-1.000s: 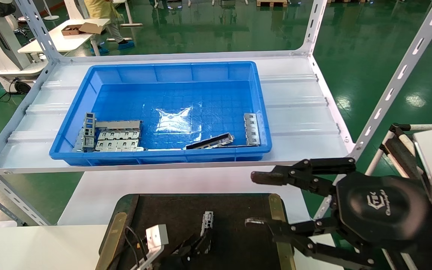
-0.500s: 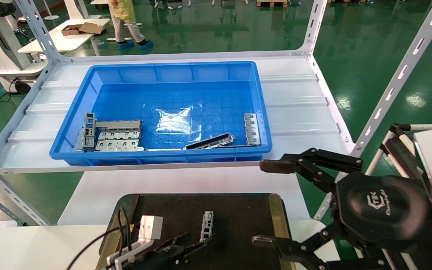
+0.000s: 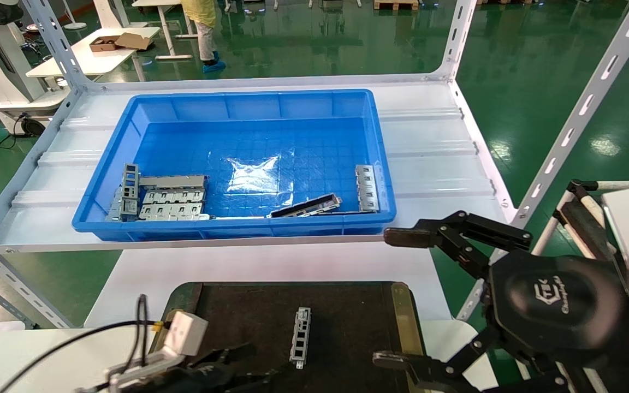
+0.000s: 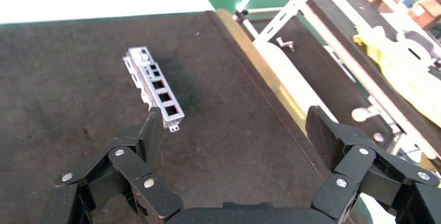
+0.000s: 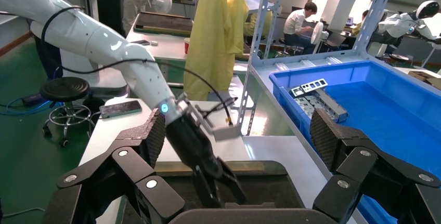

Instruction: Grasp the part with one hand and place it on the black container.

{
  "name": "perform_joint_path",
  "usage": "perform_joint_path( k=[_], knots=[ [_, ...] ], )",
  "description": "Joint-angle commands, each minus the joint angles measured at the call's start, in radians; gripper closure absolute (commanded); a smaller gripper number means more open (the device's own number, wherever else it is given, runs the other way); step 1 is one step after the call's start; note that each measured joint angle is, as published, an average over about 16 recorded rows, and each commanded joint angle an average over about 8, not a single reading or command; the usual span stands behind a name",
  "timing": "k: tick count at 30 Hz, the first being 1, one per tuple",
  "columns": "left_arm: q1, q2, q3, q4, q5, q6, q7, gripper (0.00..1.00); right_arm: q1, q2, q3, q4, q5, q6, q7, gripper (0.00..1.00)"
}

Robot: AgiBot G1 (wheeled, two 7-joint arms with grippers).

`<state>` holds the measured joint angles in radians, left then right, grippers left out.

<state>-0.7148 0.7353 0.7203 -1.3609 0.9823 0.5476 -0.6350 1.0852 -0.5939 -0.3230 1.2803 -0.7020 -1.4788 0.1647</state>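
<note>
The part (image 3: 300, 337), a slim silver bar with rectangular cutouts, lies free on the black container (image 3: 347, 311). It also shows in the left wrist view (image 4: 153, 89) on the container's dark mat (image 4: 78, 68). My left gripper (image 3: 249, 364) is open and empty, low over the container's near edge, to the left of the part and apart from it. In its own view the left gripper (image 4: 236, 130) stands open with the part just beyond one fingertip. My right gripper (image 3: 399, 297) is wide open and empty, above the container's right brass strip (image 3: 402, 311).
The blue bin (image 3: 101, 180) stands on the white shelf behind and holds several grey metal parts (image 3: 170, 197) and a darker bar (image 3: 306, 206). Slotted shelf posts (image 3: 565, 136) rise on the right. The right wrist view shows my left arm (image 5: 104, 42) over the container.
My left gripper has let go of the part and drawn back to the near left. The part now lies flat on the black container. My right gripper has opened wider.
</note>
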Motion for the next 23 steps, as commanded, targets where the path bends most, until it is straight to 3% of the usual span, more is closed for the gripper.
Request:
perform_joint_path(
  k=[1,12,23],
  knots=[
    [0.014,-0.021,-0.036,0.001,-0.038,0.051,0.051,0.0,0.0,0.0,0.0,0.0,0.0,0.0,0.0,0.0],
    [0.031,-0.104,-0.119,0.006,-0.122,0.233,0.203,0.0,0.0,0.0,0.0,0.0,0.0,0.0,0.0,0.0],
    [0.03,-0.127,-0.149,0.008,-0.148,0.26,0.241,0.0,0.0,0.0,-0.001,0.0,0.0,0.0,0.0,0.0]
  ],
)
